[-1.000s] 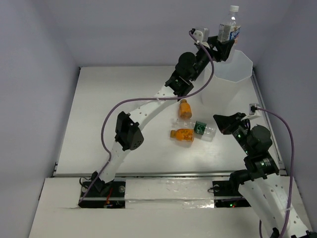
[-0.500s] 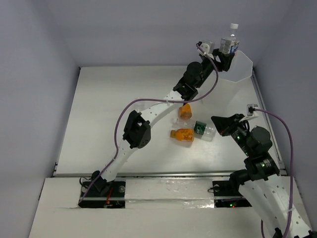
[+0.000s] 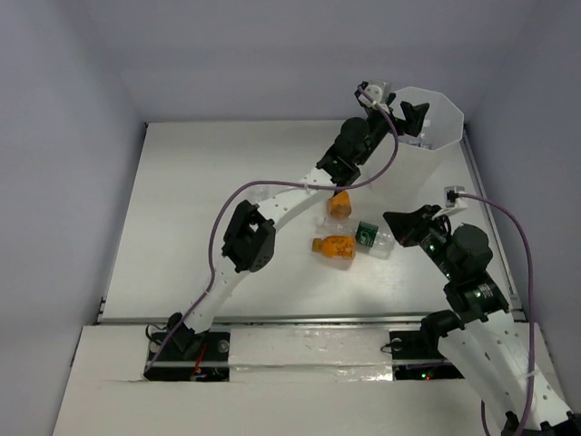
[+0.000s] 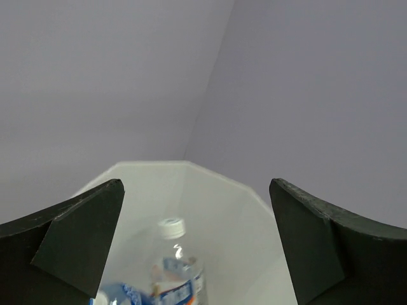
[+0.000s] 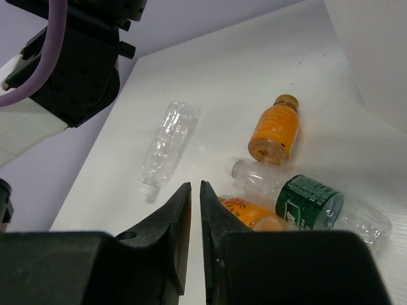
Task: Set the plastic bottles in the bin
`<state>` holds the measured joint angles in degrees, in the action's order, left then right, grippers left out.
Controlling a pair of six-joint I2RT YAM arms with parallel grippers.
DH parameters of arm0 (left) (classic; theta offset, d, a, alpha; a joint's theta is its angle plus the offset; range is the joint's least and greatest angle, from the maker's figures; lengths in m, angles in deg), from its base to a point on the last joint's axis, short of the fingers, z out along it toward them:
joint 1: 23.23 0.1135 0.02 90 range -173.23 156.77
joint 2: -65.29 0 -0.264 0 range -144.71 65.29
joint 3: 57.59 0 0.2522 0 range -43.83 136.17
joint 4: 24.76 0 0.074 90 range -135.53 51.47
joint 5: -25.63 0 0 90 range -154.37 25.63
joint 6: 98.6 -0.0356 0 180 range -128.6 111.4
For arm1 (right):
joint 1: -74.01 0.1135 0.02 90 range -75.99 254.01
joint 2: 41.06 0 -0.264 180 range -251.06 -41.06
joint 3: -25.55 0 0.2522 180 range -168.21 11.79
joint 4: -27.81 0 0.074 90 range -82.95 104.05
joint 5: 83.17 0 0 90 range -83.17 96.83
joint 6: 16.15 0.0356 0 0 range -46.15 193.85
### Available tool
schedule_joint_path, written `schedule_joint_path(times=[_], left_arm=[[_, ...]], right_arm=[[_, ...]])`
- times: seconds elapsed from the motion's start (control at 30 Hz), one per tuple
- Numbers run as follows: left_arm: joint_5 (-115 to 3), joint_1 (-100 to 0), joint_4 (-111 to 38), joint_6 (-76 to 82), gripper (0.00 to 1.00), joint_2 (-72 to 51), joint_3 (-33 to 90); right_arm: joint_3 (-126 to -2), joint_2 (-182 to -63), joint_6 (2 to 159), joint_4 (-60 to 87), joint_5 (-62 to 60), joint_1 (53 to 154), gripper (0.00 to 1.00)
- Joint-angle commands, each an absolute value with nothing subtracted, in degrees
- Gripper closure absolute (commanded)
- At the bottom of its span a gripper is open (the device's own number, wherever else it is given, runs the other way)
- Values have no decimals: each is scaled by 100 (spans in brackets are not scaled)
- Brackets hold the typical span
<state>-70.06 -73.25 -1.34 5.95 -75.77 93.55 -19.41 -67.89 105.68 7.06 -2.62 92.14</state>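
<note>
My left gripper (image 3: 413,121) hangs open over the mouth of the white bin (image 3: 445,113) at the back right. In the left wrist view the wide-apart fingers (image 4: 79,232) frame the bin's inside (image 4: 235,210), where a clear bottle (image 4: 181,276) with a white cap and a blue label lies loose. On the table lie two orange bottles (image 3: 339,202) (image 3: 334,246) and a green-labelled clear bottle (image 3: 370,235). My right gripper (image 3: 399,224) is shut and empty, just right of this cluster. Its wrist view shows the upper orange bottle (image 5: 276,130), the green-labelled one (image 5: 308,200) and an unlabelled clear bottle (image 5: 166,143).
The left arm (image 3: 272,204) stretches diagonally across the table, passing over the spot beside the orange bottles. Grey walls close in the table on the left, back and right. The bin stands in the back right corner against the wall.
The left gripper carried the blue-labelled bottle over the bin, then opened; the bottle has dropped inside. The right arm has barely shifted.
</note>
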Motion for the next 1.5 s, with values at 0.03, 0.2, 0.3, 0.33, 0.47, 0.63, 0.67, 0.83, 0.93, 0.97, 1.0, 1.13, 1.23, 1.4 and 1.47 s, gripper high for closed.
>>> schedule_joint_path(times=[0.03,0.2,0.3,0.33,0.47,0.63,0.67,0.83,0.93,0.97,1.0,1.13,1.23,1.4,1.47], left_arm=[[-7008,-7289,85,327,1,-6402,8714],[-7333,-7289,278,72,1,-4347,6239],[-7798,-7237,796,168,1,-2787,4240],[-7939,-7236,858,291,1,-2414,3830],[-8641,-7184,446,748,22,-586,2054],[-9249,-7132,-616,1433,75,1490,593],[-9215,-7131,-931,1600,77,1927,365],[-9056,-7131,-2207,1970,75,2687,170],[-8890,-7131,-2832,2084,67,3047,38],[-8854,-7131,-3033,2120,64,3161,-14],[-8845,-7131,-3096,2146,61,3380,-163],[-8845,-7131,-3377,2190,53,3891,-419],[-8994,-7131,-3535,2147,47,4251,-533],[-9179,-7131,-3730,2164,45,4673,-673],[-9170,-7131,-3721,2181,44,4727,-718]], right_arm=[[-2301,-7190,10338,1000,-301,9317,83],[-2600,-7955,10303,1307,163,10150,82],[-2898,-8762,10312,1404,621,10852,82],[-2969,-9000,10329,1561,839,11012,82],[-3443,-10265,10495,1922,1201,11707,81],[-4154,-12023,10715,2319,1448,12217,66],[-4513,-12269,10777,2319,1552,12296,48],[-5841,-13919,10900,1854,1799,12297,4],[-6773,-14546,10900,1414,1975,12297,0],[-6967,-14931,10909,1135,1958,12297,0],[-7395,-15135,10927,1019,1958,12297,0],[-8503,-16119,10988,369,1836,12297,0],[-9093,-16656,11067,87,1703,12297,0],[-9421,-17061,11208,-248,1685,12349,6],[-9351,-17105,11252,-213,1650,12349,12]])
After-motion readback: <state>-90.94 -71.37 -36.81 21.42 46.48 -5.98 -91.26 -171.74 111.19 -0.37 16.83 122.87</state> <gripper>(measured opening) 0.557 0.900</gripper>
